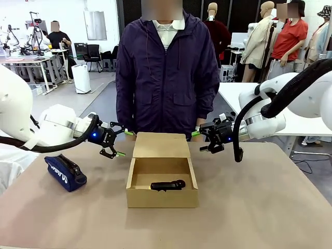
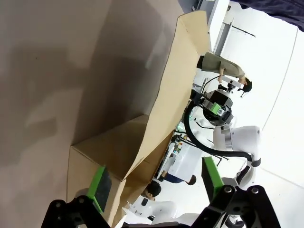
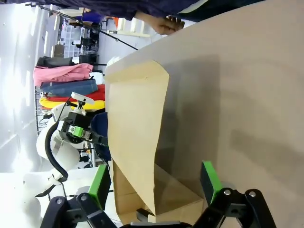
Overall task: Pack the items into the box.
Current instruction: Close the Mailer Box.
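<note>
Front view: box mid-tabletop, flap upright along its far edge. Black gadget inside by near wall, long axis left-right. Left gripper just left of flap, right gripper just right; both spread, empty (about equally near).
Left wrist view: fingers apart, flap ahead, edge-on.
Right wrist view: fingers apart, flap ahead.

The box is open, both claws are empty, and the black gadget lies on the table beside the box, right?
Not quite: the front view shows the black gadget inside the box, not beside it. The box is open, and the left gripper and right gripper are empty.
</note>
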`<state>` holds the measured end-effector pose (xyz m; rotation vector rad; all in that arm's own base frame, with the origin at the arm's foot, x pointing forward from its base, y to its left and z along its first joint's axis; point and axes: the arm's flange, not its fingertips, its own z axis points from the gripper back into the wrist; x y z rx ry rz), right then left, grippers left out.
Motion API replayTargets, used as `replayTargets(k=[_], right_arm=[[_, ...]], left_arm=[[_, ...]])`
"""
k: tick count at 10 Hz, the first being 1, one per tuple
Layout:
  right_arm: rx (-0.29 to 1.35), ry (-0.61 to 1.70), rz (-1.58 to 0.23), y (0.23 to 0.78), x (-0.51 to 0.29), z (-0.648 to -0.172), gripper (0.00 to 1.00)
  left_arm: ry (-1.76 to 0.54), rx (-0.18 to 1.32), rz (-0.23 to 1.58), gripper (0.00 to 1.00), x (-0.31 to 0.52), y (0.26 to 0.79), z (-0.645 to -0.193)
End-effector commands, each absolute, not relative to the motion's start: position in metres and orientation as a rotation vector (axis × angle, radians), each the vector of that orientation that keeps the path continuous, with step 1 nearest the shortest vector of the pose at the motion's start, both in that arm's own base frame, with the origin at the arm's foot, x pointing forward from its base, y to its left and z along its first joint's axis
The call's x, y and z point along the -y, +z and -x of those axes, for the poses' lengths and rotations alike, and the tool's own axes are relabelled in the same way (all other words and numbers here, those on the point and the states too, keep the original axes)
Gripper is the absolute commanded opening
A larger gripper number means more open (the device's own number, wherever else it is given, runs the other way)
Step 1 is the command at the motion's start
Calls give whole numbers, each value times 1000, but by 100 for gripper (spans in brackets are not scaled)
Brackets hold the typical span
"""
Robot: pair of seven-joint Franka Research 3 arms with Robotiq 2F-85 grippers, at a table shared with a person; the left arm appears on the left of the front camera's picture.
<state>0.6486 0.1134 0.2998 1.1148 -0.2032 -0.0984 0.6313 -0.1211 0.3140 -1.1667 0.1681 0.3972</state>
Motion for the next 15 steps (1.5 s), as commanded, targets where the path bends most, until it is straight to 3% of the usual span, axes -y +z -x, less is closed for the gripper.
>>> replayTargets(k=[1, 10, 15], right_arm=[[218, -74, -1094, 310, -112, -636, 100], [10, -230, -1218, 269, -148, -716, 100], [-118, -112, -1256, 267, -166, -705, 100]], left_arm=[[394, -167, 1146, 100, 122, 322, -630], [391, -248, 1309, 100, 148, 275, -681], [326, -336, 1341, 100, 158, 275, -680]])
